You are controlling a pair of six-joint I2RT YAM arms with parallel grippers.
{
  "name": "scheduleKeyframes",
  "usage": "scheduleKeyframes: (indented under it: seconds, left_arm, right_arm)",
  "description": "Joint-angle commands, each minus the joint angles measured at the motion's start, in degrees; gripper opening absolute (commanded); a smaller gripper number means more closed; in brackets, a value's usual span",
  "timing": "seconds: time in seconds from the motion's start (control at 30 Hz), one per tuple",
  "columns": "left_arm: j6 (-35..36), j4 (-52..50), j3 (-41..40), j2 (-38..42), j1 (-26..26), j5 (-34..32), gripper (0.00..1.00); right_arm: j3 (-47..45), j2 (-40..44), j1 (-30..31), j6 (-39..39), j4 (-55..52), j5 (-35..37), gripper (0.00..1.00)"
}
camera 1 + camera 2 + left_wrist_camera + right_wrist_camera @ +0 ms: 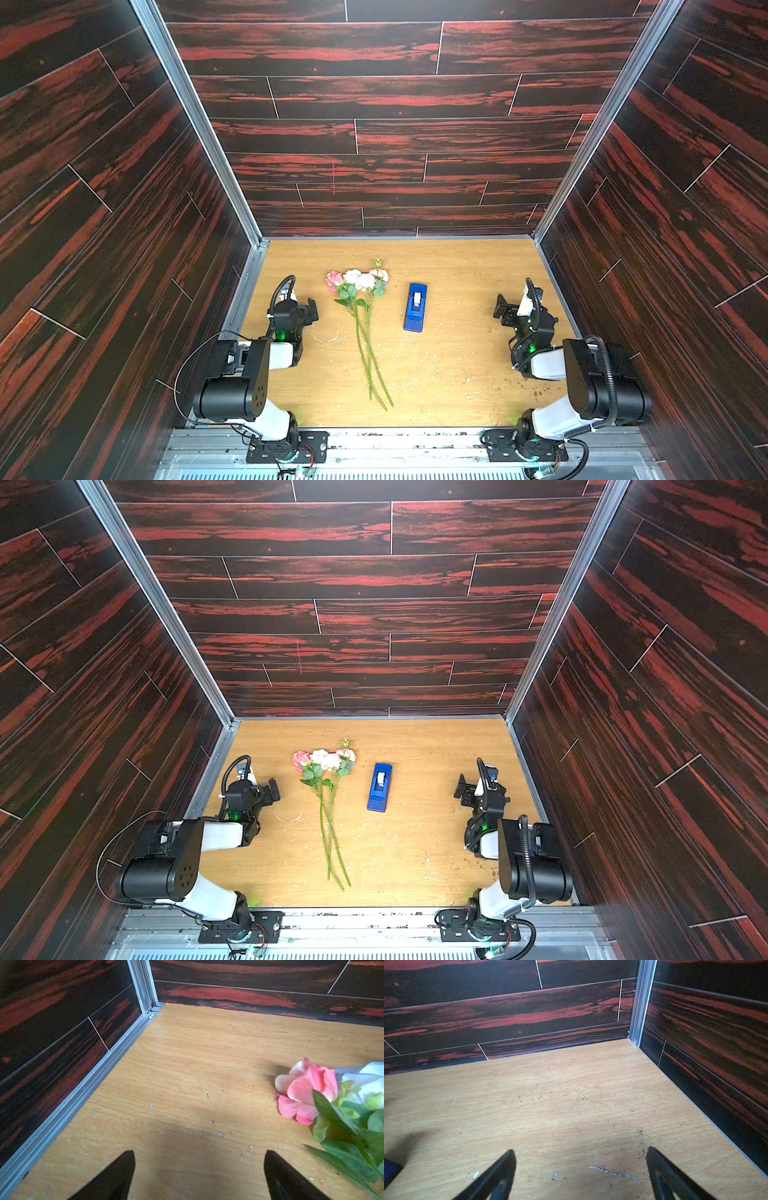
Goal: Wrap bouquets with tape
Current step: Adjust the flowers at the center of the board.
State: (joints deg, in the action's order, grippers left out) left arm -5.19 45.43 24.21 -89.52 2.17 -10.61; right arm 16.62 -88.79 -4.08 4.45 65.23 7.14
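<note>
The bouquets are one bunch of pink and white roses [365,282] [330,761] lying flat mid-table, blooms toward the back wall and long green stems [370,365] running toward the front. Its pink rose [305,1093] and leaves show in the left wrist view. The tape sits in a blue dispenser [415,307] [380,787] just right of the bunch; a dark blue corner [390,1169] of it shows in the right wrist view. My left gripper [311,309] [199,1153] stands open left of the blooms, holding nothing. My right gripper [500,305] [580,1152] stands open well right of the dispenser, over bare wood.
The wooden table [457,374] is scuffed and flecked with small debris. Dark red-streaked walls [374,137] close it in at the back and both sides, with aluminium posts in the corners. A metal rail [415,440] carrying both arm bases runs along the front.
</note>
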Motion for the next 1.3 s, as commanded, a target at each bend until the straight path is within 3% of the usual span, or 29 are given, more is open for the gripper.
scheduleKeyframes:
  seconds: [0.0,1.27]
  left_arm:
    - [-0.4,0.2,0.4,1.5,0.3,0.9,1.0]
    - [-0.7,-0.1,0.8,1.3,0.5,0.8,1.0]
  right_arm:
    - [0.5,-1.0,0.2,0.0,1.7,0.5,0.99]
    - [0.7,-1.1,0.0,0.2,1.3,-0.1,0.98]
